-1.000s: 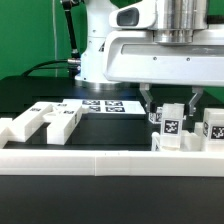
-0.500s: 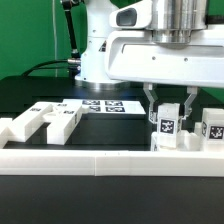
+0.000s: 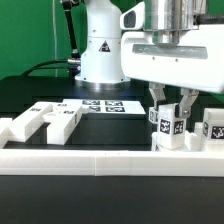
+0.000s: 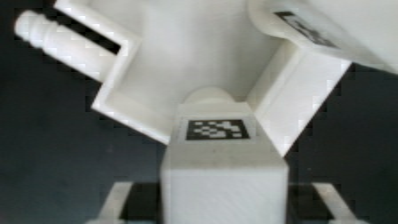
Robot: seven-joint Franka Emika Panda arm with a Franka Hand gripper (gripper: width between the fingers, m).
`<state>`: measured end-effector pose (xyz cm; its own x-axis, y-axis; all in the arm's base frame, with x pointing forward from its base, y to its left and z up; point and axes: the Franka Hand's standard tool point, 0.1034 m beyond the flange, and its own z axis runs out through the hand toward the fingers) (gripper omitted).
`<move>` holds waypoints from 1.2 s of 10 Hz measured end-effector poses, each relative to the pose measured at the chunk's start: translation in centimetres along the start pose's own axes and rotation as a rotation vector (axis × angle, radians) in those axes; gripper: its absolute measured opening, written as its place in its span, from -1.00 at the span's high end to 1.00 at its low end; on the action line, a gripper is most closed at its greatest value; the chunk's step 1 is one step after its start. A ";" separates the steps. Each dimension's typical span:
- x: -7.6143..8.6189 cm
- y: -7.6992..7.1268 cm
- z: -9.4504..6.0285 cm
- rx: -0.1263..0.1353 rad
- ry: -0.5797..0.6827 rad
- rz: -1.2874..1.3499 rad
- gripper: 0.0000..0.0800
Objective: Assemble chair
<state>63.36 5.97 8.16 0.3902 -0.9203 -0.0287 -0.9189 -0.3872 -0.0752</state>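
My gripper (image 3: 171, 116) hangs at the exterior view's right, its two fingers pressed against the sides of an upright white chair part (image 3: 170, 124) that carries a black-and-white tag. This part stands among other white pieces just behind the front rail. In the wrist view the same tagged part (image 4: 226, 165) fills the space in my gripper (image 4: 228, 196), with thin dark strips beside each finger. Beyond it lies a larger angled white piece (image 4: 196, 65) with a ribbed peg (image 4: 57, 42). A further tagged white part (image 3: 213, 128) stands just to the right.
A long low white rail (image 3: 100, 165) runs across the front of the black table. Two blocky white chair parts (image 3: 25, 124) (image 3: 62, 120) lie at the left. The marker board (image 3: 103, 104) lies flat in the middle, before the robot's base (image 3: 100, 50).
The fingers have drawn in from a wider stance until they meet the tagged part's sides. The hand has stayed in the same place.
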 end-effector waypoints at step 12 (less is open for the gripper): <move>-0.1 -0.2 -0.1 0.010 -0.006 0.360 -0.58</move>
<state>63.50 6.15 8.23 0.0419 -0.9973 -0.0609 -0.9969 -0.0377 -0.0694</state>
